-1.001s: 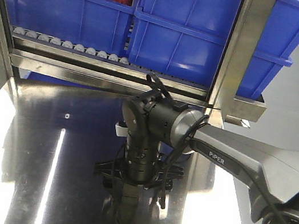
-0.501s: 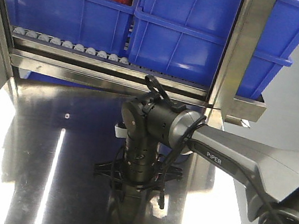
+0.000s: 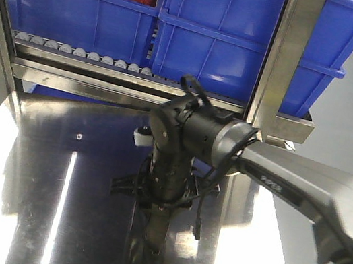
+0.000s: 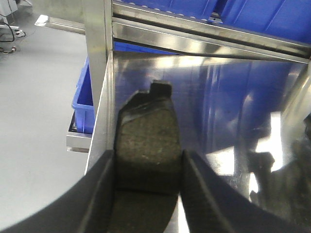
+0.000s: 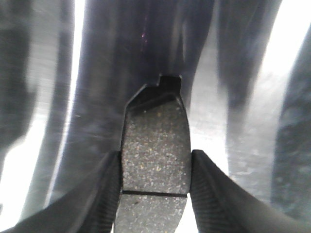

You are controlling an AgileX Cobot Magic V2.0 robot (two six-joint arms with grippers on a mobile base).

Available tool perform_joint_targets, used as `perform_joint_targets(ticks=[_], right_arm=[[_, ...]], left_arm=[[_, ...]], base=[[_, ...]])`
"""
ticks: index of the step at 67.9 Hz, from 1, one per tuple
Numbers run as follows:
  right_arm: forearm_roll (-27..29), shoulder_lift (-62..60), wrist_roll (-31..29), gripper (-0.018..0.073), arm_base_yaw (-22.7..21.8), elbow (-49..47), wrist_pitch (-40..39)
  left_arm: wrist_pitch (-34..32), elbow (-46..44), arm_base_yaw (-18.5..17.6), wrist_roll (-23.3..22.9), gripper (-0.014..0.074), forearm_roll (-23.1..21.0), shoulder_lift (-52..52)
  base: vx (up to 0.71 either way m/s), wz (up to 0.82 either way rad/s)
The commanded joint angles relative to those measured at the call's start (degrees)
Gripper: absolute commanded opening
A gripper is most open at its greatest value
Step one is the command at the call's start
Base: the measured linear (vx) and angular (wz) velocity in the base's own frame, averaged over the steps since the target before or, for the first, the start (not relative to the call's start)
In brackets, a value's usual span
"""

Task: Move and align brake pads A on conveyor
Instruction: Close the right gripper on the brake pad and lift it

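left pincer (image 4: 148,162): clamps pad (image 4: 146,138) | right pincer (image 5: 155,160): clamps second pad (image 5: 155,143)

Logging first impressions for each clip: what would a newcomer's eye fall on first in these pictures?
Each wrist view is filled by a dark, gritty brake pad pinched by its edges: one pad in the left gripper, another pad in the right gripper, both over the shiny steel tabletop. In the front view a black arm points down in front of a rack of blue bins.
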Motion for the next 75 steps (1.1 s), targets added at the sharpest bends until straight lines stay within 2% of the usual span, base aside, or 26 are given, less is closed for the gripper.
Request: perform_joint_targets(ticks=[1, 11, 20, 26, 58, 66, 75], right_arm=[[-1.33, -6.26, -2.66, -0.0011, -0.39, -1.3, -2.68], [-1.81, -10.74, -4.71, -0.0011, -2.02, -1.3, -4.98], [-2.17, -14.01, -5.58, -0.0011, -5.21, -1.3, -5.13], [-2.17, -15.89, -8.41, -0.0011, -7.58, -1.3, -4.92], [-2.11, -23.97, -19.96, -0.0008, -24.44, -1.05, -0.5], [-1.55, -28.34, -21.59, -0.0008, -28.56, 3.18, -2.55], [-0.52, -35.43, -21.72, -0.0007, -32.44, 13.09, -7.27]], left_arm=[[-5.03, -1.18, 0.03, -0.07, -0.0006, 0.59, 0.7], [-5.03, -1.18, 0.03, -0.07, -0.0006, 0.59, 0.7], [-5.03, -1.19, 0.03, -0.07, -0.0006, 0.64, 0.7], [-5.03, -1.19, 0.03, -0.07, -0.0006, 0.64, 0.7], [-5.03, -1.19, 0.03, -0.07, -0.0006, 0.64, 0.7], [-5.03, -1.19, 0.03, -0.07, -0.0006, 0.64, 0.7], [-5.03, -1.19, 0.03, -0.07, -0.0006, 0.64, 0.7]], base=[[0.0, 0.0], [0.0, 0.0], [0.0, 0.0], [0.0, 0.0], [0.0, 0.0], [0.0, 0.0], [0.0, 0.0]])
